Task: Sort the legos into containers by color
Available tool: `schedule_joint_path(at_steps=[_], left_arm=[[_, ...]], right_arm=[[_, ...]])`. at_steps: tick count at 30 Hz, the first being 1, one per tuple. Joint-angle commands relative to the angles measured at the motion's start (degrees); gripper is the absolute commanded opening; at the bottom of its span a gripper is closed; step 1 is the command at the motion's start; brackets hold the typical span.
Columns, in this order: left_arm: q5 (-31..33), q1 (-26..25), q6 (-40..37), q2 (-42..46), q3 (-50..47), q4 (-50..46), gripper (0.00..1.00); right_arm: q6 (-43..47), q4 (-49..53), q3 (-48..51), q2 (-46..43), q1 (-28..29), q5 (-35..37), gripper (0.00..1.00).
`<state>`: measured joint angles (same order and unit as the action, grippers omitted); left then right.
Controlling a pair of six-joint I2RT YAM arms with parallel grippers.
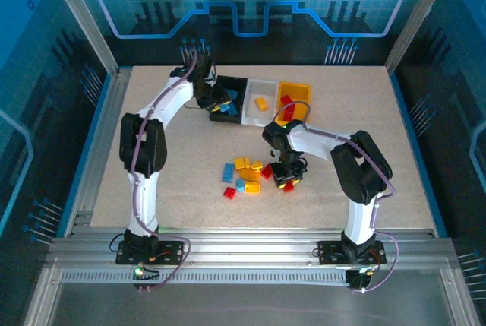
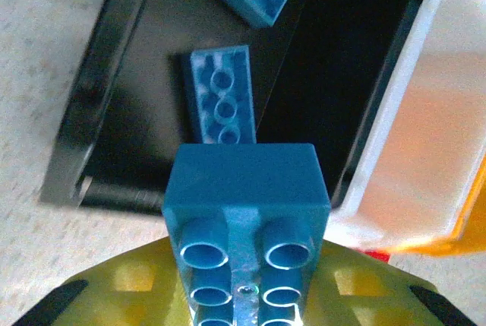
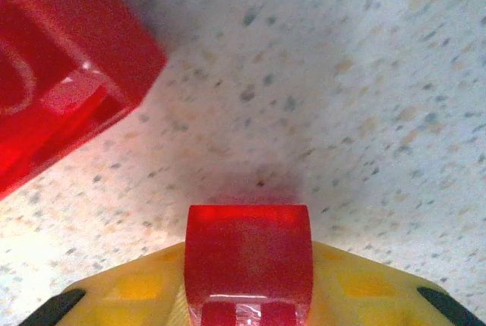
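The left gripper (image 1: pixel 216 104) hung over the black bin (image 2: pixel 91 136), its fingers clamped on a blue brick (image 2: pixel 244 189). Two more blue pieces (image 2: pixel 222 94) lay inside that bin. Next to it, the white bin (image 1: pixel 262 83) held an orange brick (image 1: pixel 261 103), and the yellow bin (image 1: pixel 295 87) a red one. The right gripper (image 1: pixel 287 178) was low over the table (image 1: pixel 152 98), pinching a red brick (image 3: pixel 248 254) at the edge of the loose pile (image 1: pixel 244 174). Another red block (image 3: pixel 61 68) lay close by.

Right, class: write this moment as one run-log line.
left gripper: shut on blue lego, at black bin | right gripper: shut on red lego, low over table | loose pile: mid-table
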<state>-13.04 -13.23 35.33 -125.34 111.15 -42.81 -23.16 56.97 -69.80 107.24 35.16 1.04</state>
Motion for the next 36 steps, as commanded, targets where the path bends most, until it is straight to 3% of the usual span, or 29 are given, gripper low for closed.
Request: schedule_joint_path(at_steps=[1, 10, 16, 19, 26, 36], left_arm=[[-1.5, 0.3, 2.2, -3.4, 6.1, 2.9, 0.32], [-2.4, 0.8, 2.1, -5.4, 10.7, 1.7, 0.71], [-2.2, 0.8, -0.8, 2.9, 4.8, 1.9, 0.85], [-0.9, 0.7, -3.7, 10.1, -1.9, 1.7, 0.99], [2.6, 0.8, -9.2, 30.0, -22.3, -3.1, 0.99], [-1.2, -2.0, -8.6, 52.5, -50.0, -6.0, 0.99]], right_arm=[[-2.2, 3.4, -1.1, -2.9, 1.2, -1.5, 0.36], [-3.2, 5.8, -6.3, -4.1, 1.1, -1.6, 0.36], [-2.2, 8.6, -16.3, -2.4, -1.5, -2.9, 0.36], [-1.7, 10.0, -24.3, -0.3, -4.3, -4.2, 0.36], [-4.0, 11.3, -42.4, 9.2, -12.3, -9.3, 0.36], [-9.8, 8.7, -55.8, 21.3, -21.9, -10.7, 0.37]])
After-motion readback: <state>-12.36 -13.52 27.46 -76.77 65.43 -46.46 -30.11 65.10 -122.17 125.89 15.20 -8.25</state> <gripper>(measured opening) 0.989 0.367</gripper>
